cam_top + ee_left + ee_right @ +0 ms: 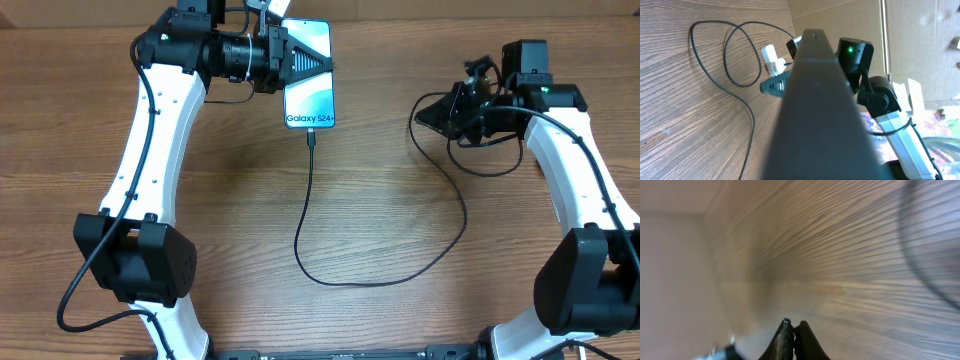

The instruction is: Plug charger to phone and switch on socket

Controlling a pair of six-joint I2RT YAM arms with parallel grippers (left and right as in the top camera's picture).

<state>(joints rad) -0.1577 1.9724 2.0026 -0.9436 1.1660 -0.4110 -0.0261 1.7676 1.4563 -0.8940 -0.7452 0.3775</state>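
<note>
The phone [310, 95] shows its light blue screen at the top of the overhead view. My left gripper [322, 62] is shut on it from the left. In the left wrist view the phone's dark edge [815, 115] fills the middle and hides the jaws. The charger [303, 215] is a thin black cable. It meets the phone's bottom edge, loops down and right, then rises toward my right gripper [420, 114]. That gripper is shut with nothing in it; its fingertips [800, 330] press together over blurred wood. The white socket [772, 56] lies beside the right gripper [774, 86]; overhead the right arm hides it.
The cable [745, 100] forms loose loops on the wooden table [240, 200] between the two arms. Cardboard panels [920, 45] stand behind the right arm. Both arm bases sit at the near table edge.
</note>
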